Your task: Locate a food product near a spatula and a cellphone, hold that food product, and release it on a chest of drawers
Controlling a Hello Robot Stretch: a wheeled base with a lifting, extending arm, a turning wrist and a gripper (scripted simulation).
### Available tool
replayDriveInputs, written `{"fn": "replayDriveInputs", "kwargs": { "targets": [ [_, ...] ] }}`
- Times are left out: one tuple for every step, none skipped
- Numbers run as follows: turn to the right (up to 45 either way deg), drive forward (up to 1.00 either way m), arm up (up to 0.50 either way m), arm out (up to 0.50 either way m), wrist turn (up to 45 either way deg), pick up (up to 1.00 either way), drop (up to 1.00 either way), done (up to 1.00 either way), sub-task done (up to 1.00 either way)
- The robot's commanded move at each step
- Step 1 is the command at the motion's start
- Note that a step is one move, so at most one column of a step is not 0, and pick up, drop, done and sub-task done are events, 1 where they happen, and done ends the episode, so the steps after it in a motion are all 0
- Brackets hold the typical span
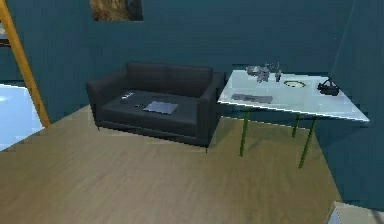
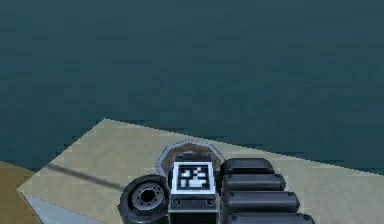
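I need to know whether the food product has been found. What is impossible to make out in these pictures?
- Forward view: the small things on the table are too small to name.
- Forward view: the wall picture is cut off by the top edge.
- Arm side view: the end effector lies at the bottom edge with its far end unclear, so I cannot tell whether it holds anything.
- Arm side view: a grey rounded thing is half hidden behind the marker square.

Our arm (image 2: 258, 188) lies at the arm side view's bottom, the tool (image 2: 148, 198) left of its white marker (image 2: 194, 178); we cannot tell whether it holds anything.
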Motion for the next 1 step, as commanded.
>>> {"fn": "replayDriveInputs", "kwargs": {
  "targets": [
    [0.0, 0.00, 0.00, 0.20, 0.0, 0.00, 0.00, 0.00, 0.00]
  ]
}}
